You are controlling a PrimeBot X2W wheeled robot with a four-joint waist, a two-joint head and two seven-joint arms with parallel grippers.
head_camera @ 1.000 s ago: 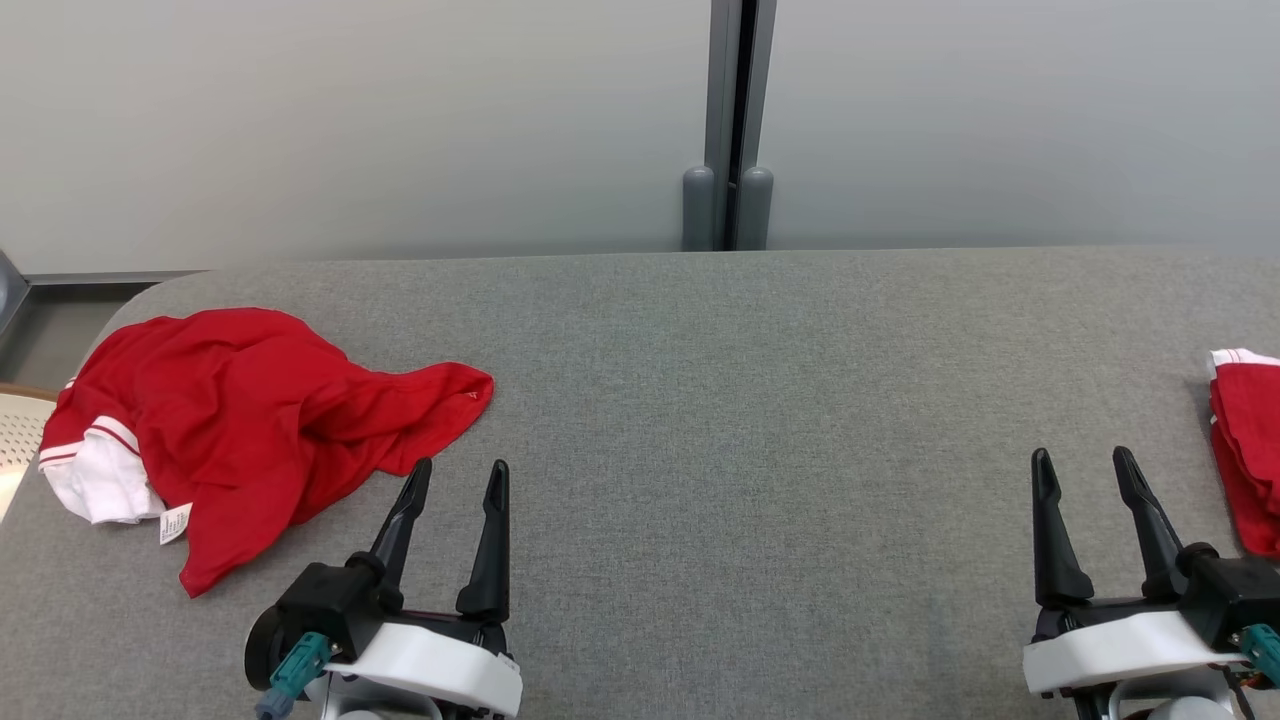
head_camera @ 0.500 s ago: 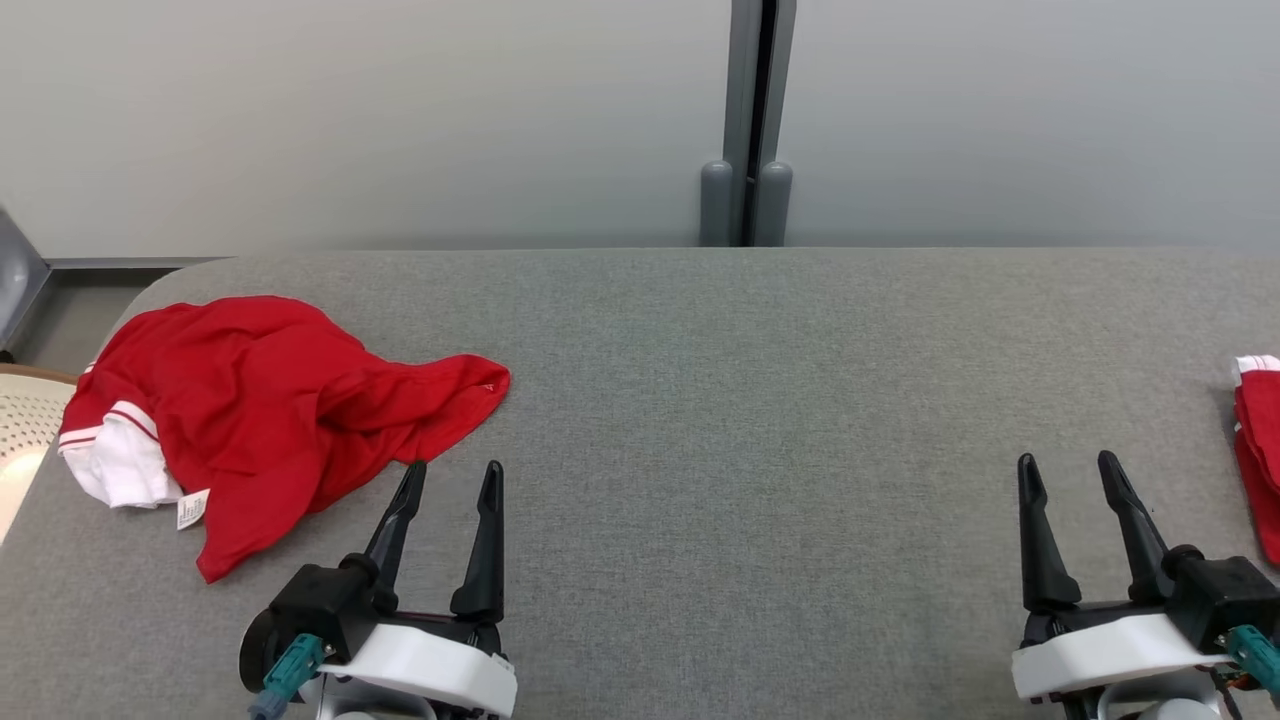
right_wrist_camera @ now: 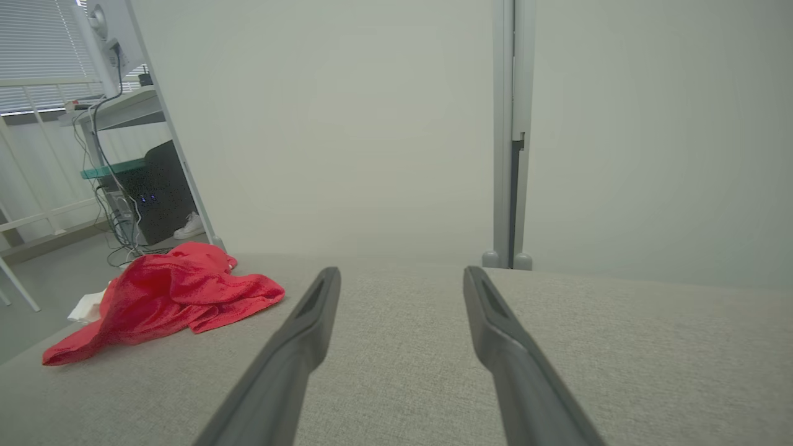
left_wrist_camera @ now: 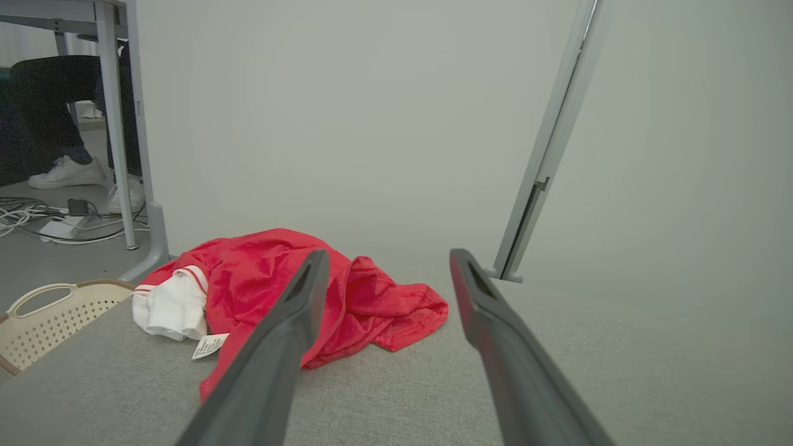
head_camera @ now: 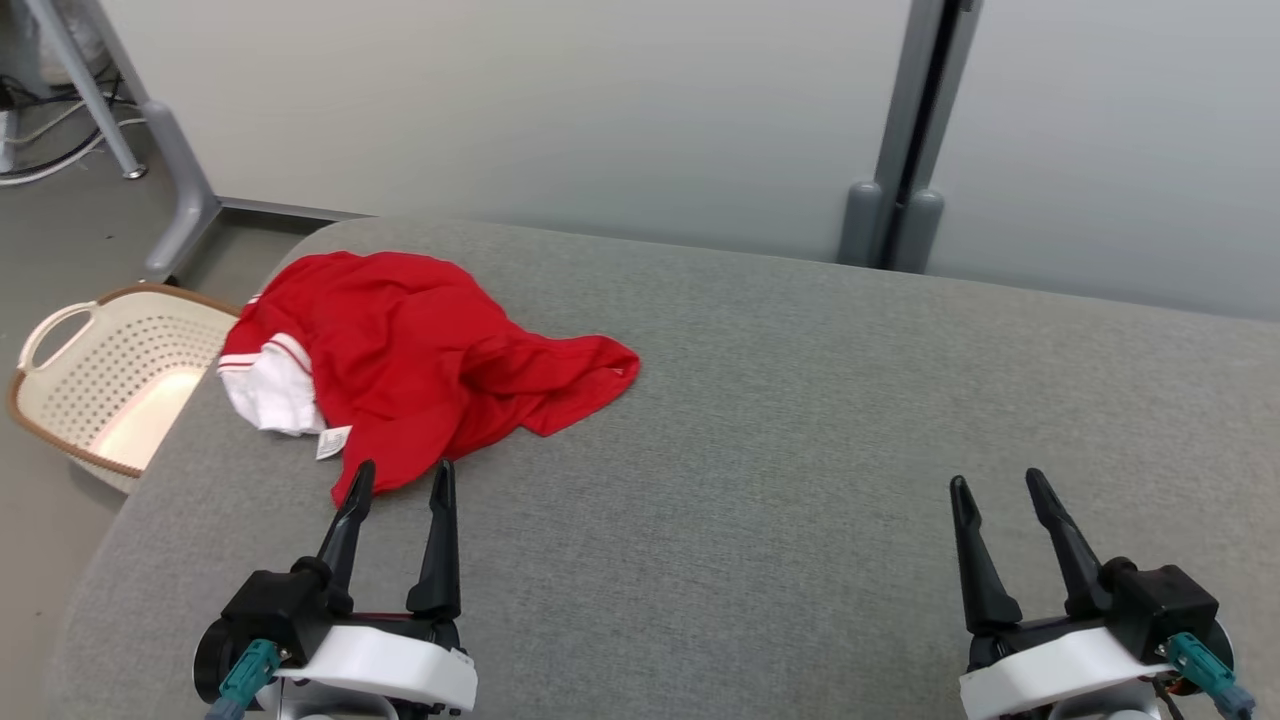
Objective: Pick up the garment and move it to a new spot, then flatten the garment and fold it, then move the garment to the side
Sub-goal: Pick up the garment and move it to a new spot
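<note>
I see the crumpled red cloth garment with white trim (head_camera: 420,370) lying 9-to-3 at the grey fabric bench's (head_camera: 750,450) 10 o'clock corner, at 12 o'clock just beyond my left pincer (head_camera: 404,468), spread and empty like the right pincer (head_camera: 997,478), which sits well apart.

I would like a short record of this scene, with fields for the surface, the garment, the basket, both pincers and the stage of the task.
surface: grey padded table
garment: red garment with a white part, crumpled, at the table's left end
basket: cream perforated laundry basket, on the floor left of the table
left pincer: open, empty, pointing at the garment's near edge
right pincer: open, empty, over bare table, far from the garment
stage: garment not yet picked up
</note>
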